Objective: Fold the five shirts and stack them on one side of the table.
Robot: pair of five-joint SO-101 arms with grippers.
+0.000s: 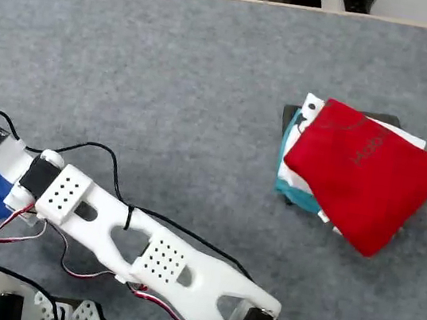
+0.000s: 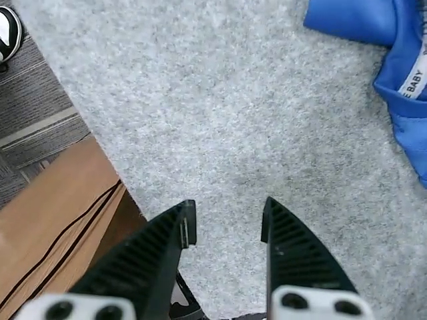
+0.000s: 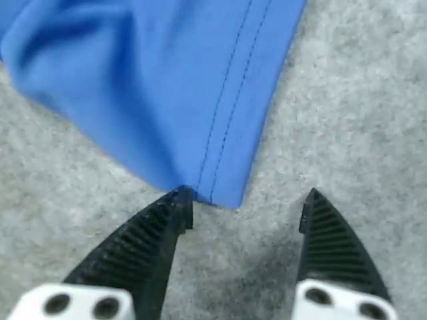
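Now right claw [image 3: 247, 195] part open (nothing gripped), tip at blue shirt [image 3: 153, 87].

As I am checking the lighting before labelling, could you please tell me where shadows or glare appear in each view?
High view: even light, no glare; a thin shadow on the table along the shirt stack. Left wrist view: a dim patch ahead of the open left gripper. Right wrist view: soft shading in the folds of the blue shirt, darker table by the right gripper.
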